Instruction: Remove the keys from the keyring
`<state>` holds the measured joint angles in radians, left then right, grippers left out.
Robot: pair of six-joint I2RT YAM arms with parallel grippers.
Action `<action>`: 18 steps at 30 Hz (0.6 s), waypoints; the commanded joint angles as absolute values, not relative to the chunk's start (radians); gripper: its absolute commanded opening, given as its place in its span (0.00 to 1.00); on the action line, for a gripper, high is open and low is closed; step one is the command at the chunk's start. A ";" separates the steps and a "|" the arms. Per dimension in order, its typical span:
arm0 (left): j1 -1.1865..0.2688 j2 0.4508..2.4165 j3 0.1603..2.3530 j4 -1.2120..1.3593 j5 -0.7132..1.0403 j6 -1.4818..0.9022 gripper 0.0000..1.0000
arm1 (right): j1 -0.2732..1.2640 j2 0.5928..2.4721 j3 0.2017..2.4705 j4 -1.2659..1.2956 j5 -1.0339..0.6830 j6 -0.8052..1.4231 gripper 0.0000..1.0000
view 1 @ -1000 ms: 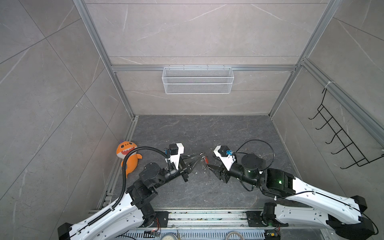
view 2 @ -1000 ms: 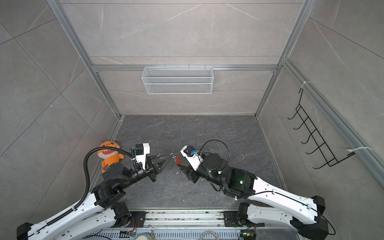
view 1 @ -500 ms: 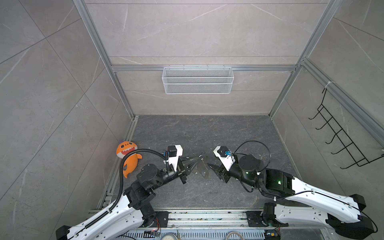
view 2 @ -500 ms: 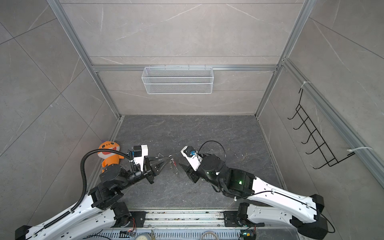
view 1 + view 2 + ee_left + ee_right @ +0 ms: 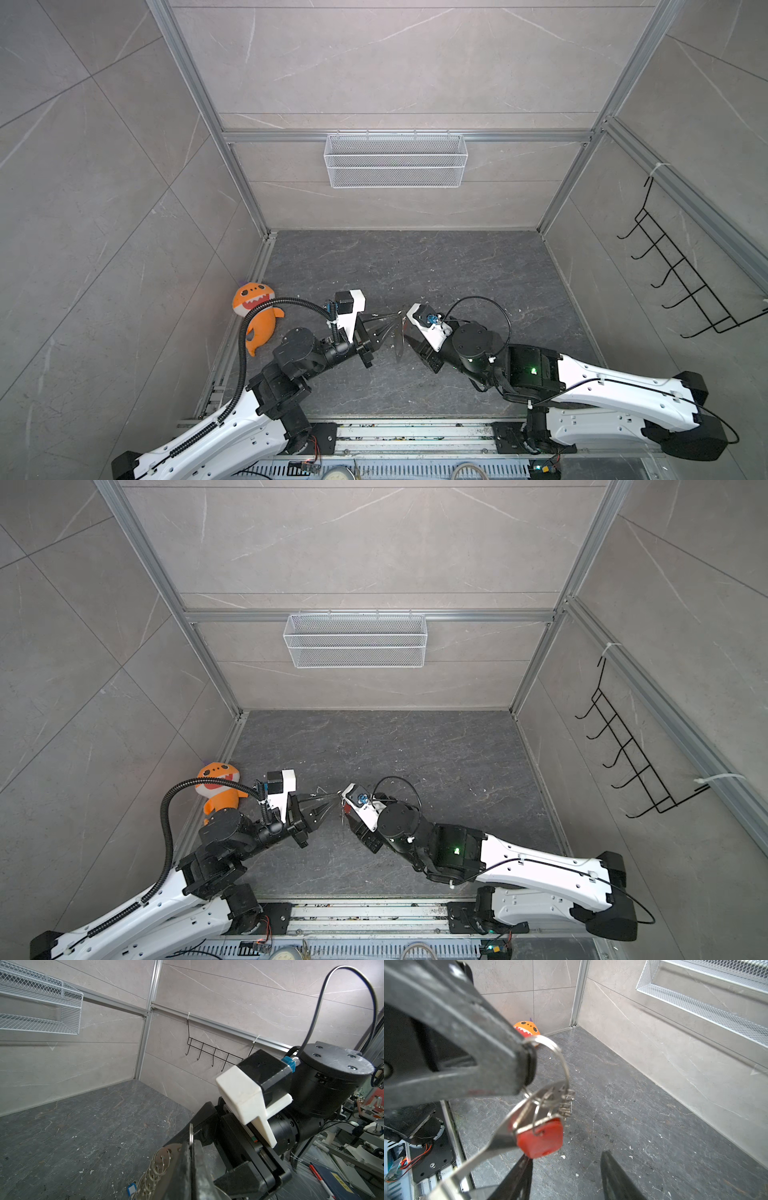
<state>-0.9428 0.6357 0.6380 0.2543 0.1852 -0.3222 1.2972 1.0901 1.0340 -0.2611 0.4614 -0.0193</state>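
While the left gripper [image 5: 529, 1059] is clenched on its silver loop, the keyring [image 5: 564, 1061] hangs clear above the desk [image 5: 415, 266], toward the middle of the front edge. Its grey fob [image 5: 481, 1150] and the red-tagged key [image 5: 542, 1138] dangle below the loop. Just beneath the red tag sits the right gripper [image 5: 566, 1155], jaws parted, grasping nothing. The blue-tagged key [image 5: 131, 1188] shows low beside the small rings [image 5: 154, 1164]; whether it hangs or lies on the desk cannot be told. An orange plush toy [image 5: 255, 309] rests at the left edge.
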 commanded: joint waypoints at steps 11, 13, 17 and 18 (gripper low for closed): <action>-0.946 0.609 0.655 0.285 0.185 -0.304 0.00 | 1.399 1.073 1.092 -0.220 0.644 -0.125 0.45; -0.946 0.606 0.653 0.282 0.192 -0.302 0.00 | 1.404 1.067 1.091 -0.222 0.645 -0.126 0.44; -0.946 0.613 0.655 0.282 0.210 -0.306 0.00 | 1.404 1.059 1.083 -0.208 0.667 -0.128 0.40; -0.947 0.616 0.656 0.283 0.216 -0.306 0.00 | 1.404 1.055 1.079 -0.201 0.657 -0.126 0.40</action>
